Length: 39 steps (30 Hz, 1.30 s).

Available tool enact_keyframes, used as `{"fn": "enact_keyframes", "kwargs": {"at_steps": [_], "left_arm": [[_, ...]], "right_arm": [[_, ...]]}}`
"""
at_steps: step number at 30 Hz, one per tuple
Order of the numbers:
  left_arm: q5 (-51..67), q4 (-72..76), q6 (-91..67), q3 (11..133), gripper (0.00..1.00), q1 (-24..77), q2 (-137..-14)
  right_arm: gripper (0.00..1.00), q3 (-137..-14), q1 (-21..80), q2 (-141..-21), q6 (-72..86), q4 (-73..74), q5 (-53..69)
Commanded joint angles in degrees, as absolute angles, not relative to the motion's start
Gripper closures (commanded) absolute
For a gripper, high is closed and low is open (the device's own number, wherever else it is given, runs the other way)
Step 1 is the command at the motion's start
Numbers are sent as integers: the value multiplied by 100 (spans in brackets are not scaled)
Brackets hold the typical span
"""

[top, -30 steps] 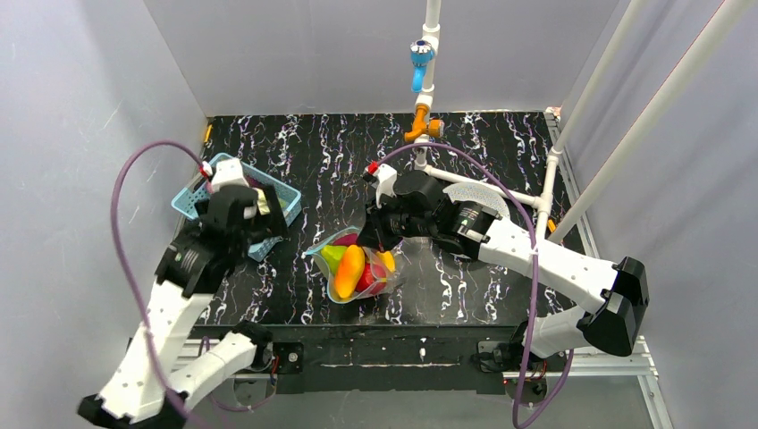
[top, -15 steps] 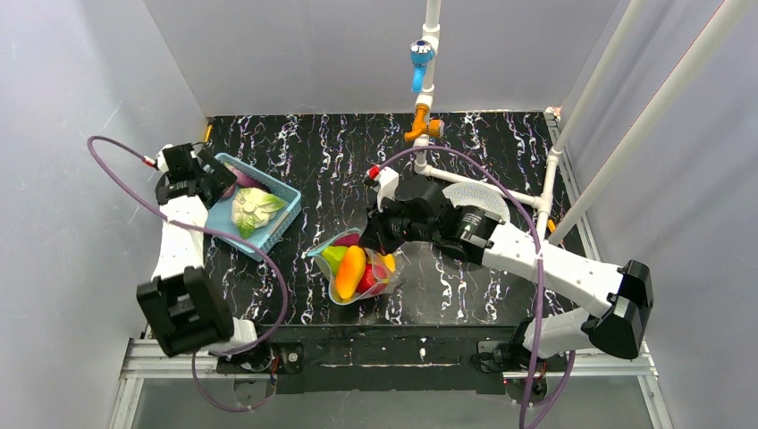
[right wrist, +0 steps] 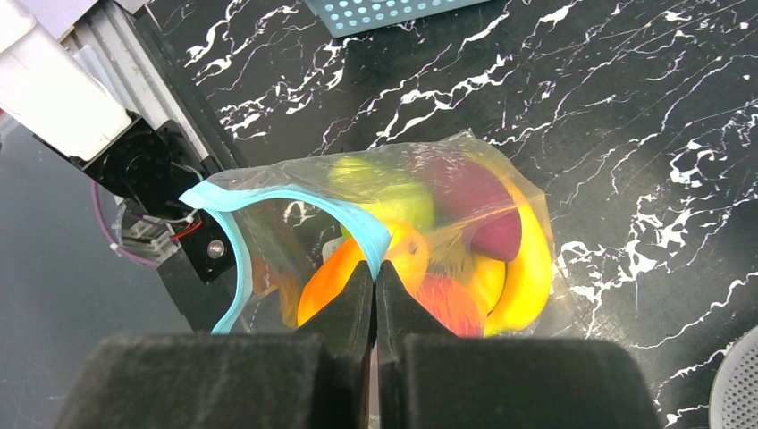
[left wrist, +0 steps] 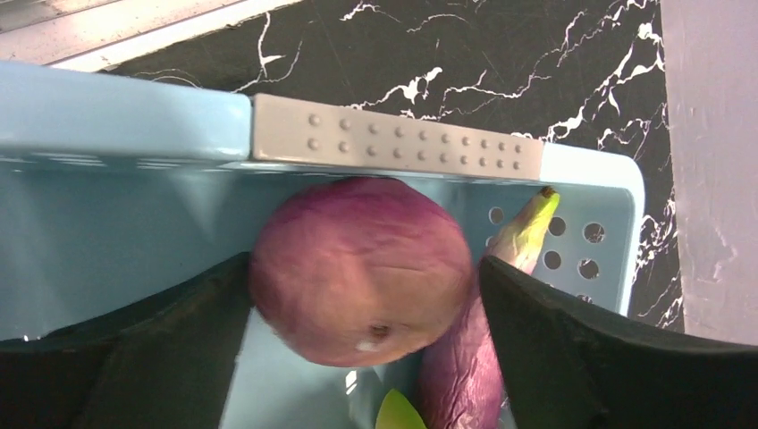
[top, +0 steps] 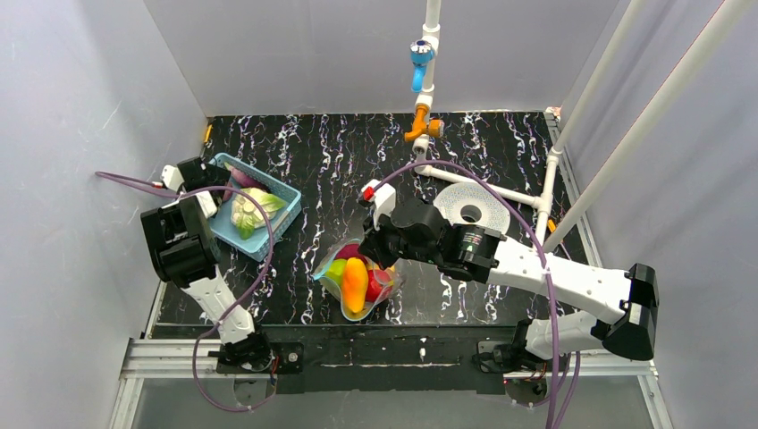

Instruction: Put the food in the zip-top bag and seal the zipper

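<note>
- My right tool [right wrist: 375, 268] is fully closed, pinching the teal zipper [right wrist: 304, 197] at the rim of the zip-top bag [right wrist: 295, 241] and lifting one lip so the mouth gapes.
- The bag lies on the bench [right wrist: 626, 116] between the two arms, apart from the blue basket [left wrist: 125, 116]. Inside it I see a banana [right wrist: 527, 259], a green pear [right wrist: 393, 201] and orange, red and dark purple pieces.
- My left tool [left wrist: 364, 262] is spread wide inside the basket with nothing gripped. A round purple piece [left wrist: 357, 223] sits between its fingers, hard against the basket wall, and a long purple piece [left wrist: 456, 366] leans on it.
- I judge the step in hand to be picking that round piece.
- To do it well, I would centre the fingers on its widest part so it cannot squirt out, keeping the right-hand finger clear of the long piece.
- I would close gently, then lift straight up until clear of the basket rim before swinging over.
- The right pinch should not slacken, since the open mouth is my target.
</note>
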<state>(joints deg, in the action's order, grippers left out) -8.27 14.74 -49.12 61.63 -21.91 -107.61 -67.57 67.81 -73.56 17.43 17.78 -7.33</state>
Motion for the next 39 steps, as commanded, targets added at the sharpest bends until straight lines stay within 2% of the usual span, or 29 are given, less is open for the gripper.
{"fn": "enact_keyframes", "kwargs": {"at_steps": [1, 5, 10, 13, 17, 21, 25, 31, 37, 39], "left_arm": [[-1238, 1478, -5044, 6284, 20, -2197, -10785], [-1239, 1708, -4733, 6010, 55, -2197, -10380], [-992, 977, -4444, 6079, 72, -2204, -9555], [-154, 712, -4370, 6009, 72, -2202, -8959], [2222, 431, -4627, 5740, 78, -2181, -8197], [3435, 576, -4974, 4726, 77, -1892, -7003], [3793, -18, -4856, 4217, 76, -1433, -5202], [3582, -607, -5218, 3841, 75, -104, -3330], [3979, -1061, -5242, 3856, 73, 699, -2574], [4099, -1420, -5086, 3969, 69, 897, -2617]], "right_arm": [[99, -6763, 6859, -7196, 1574, 1362, -1038], [99, -6783, 6857, -7223, 1565, 1356, -1081], [99, -6785, 6860, -7274, 1580, 1347, -1102], [99, -6798, 6862, -7331, 1589, 1350, -1163], [99, -6914, 6778, -7427, 1656, 1453, -1188], [99, -7037, 6476, -7488, 1912, 1608, -872], [99, -7124, 6172, -7613, 2114, 1670, -494], [99, -7195, 5737, -7898, 2534, 1645, 392], [99, -7217, 5372, -8145, 2806, 1613, 957], [99, -7245, 5265, -8218, 2889, 1594, 1146]]}}
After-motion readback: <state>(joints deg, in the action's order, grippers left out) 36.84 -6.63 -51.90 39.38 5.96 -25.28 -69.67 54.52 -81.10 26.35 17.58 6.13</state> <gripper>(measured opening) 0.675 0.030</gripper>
